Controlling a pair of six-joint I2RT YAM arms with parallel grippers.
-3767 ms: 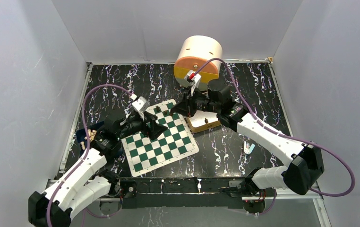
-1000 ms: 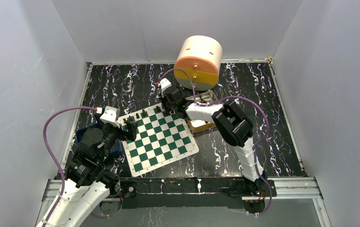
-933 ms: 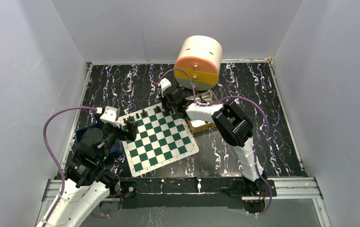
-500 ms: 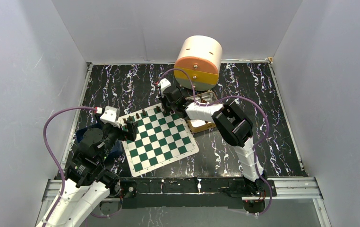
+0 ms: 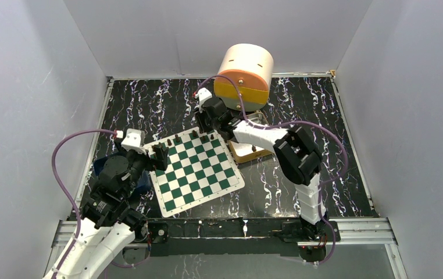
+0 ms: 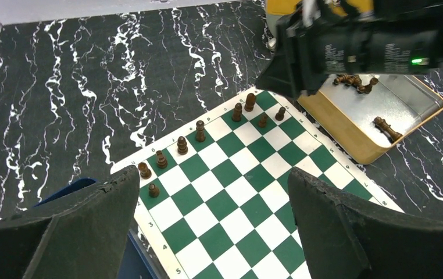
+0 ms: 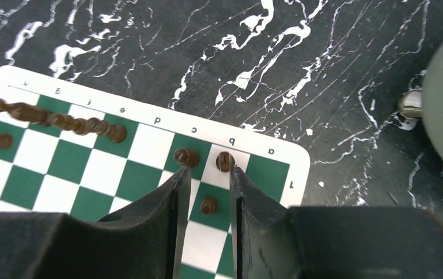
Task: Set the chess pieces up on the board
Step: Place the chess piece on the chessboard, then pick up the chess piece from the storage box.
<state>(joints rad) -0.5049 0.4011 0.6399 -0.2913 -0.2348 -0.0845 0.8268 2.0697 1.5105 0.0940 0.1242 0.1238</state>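
**A:** What sits nearest us?

**B:** Our left gripper (image 6: 213,180) hangs over the far left corner of the board (image 6: 239,200). Its jaws are spread wide, with nothing between them and touching nothing.

**A:** Where are the pieces (image 6: 182,145)?

**B:** We count six in a line along the board's far edge: four close together, then two more toward the right end. Three others stand one row in.

**A:** And our other arm?

**B:** The right gripper (image 7: 209,174) is over the far right corner of the board. Its fingers (image 7: 175,203) are only a narrow gap apart, and they clamp nothing. In the wrist view we see one pawn (image 7: 209,204) through that gap. It stands upright on a green square and seems to touch neither finger. The two edge pieces stand just beyond the fingertips.

**A:** Anything past the board?

**B:** A tan tray (image 6: 347,136) lies just beside the board's right edge, and a few pieces lie on their sides in it. Behind it, at the back of the table (image 5: 149,104), is a cream-and-orange drum (image 5: 243,72).
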